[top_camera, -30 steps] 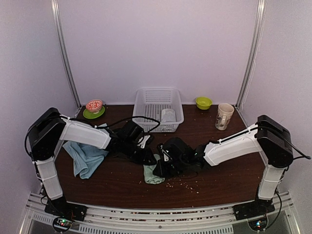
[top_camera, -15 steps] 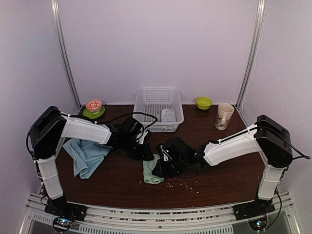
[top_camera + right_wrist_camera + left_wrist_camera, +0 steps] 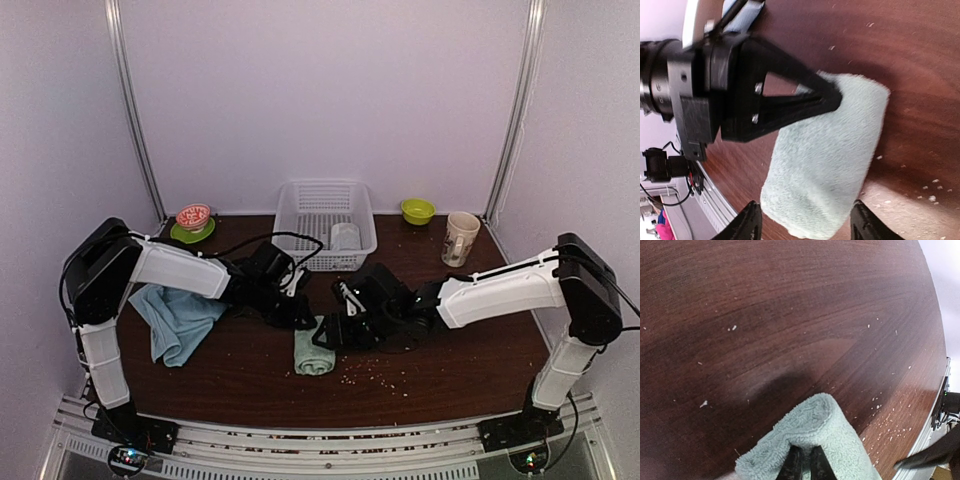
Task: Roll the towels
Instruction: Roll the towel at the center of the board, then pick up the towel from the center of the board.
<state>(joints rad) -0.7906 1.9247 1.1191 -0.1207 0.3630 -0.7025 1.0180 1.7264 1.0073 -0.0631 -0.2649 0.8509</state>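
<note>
now our left end effector (image 3: 806, 464) is pinching the rolled pale green towel (image 3: 832, 150); our right end effector (image 3: 804, 226) is straddling it, spread.

No writing, label or number can be read in any view. The pale green towel (image 3: 826, 155) shows only plain pile.

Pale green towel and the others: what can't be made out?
- Top view: left gripper and right gripper hide the far end of the pale green towel.
- Left wrist: bottom edge cuts off the roll's near part.
- Right wrist: bottom edge crops the right fingers; contact with the roll unclear.
- Top view: left arm covers part of the light blue towel; greyish-white towel in the basket too small to judge.
</note>
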